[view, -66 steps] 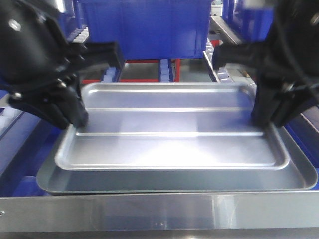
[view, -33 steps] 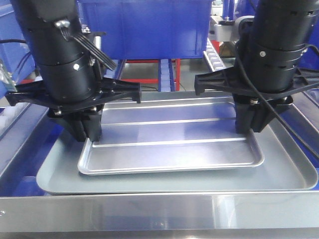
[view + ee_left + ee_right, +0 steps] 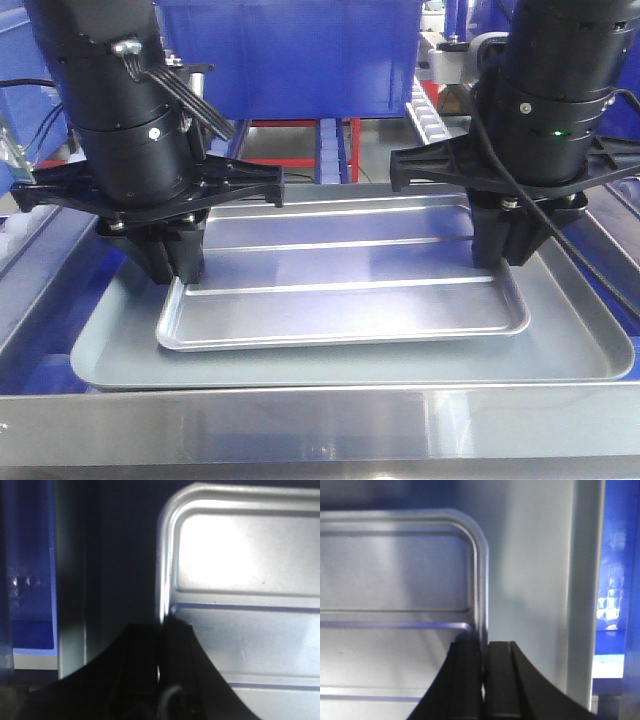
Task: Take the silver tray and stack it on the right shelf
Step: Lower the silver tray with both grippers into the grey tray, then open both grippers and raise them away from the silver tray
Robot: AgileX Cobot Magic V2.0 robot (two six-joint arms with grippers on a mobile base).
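The silver tray (image 3: 340, 290), shiny with two long ridges, lies level and low inside the larger matte grey tray (image 3: 570, 350). My left gripper (image 3: 185, 268) is shut on its left rim and my right gripper (image 3: 503, 258) is shut on its right rim. In the left wrist view the black jaws (image 3: 161, 627) pinch the rolled rim of the silver tray (image 3: 240, 555). In the right wrist view the jaws (image 3: 484, 645) pinch the other rim of the silver tray (image 3: 395, 570). The shelf's flat steel front bar (image 3: 320, 428) runs across the bottom, and the grey tray sits behind it.
A big blue bin (image 3: 300, 60) stands close behind the trays, over a red frame (image 3: 300, 128). Pale rollers (image 3: 428, 112) slope at the back right. Blue side walls (image 3: 30, 580) (image 3: 620, 580) flank the grey tray (image 3: 530, 555).
The silver tray, held up near the camera a second ago, has come down and away into the grey tray with both grippers. Since half a second ago almost nothing has moved.
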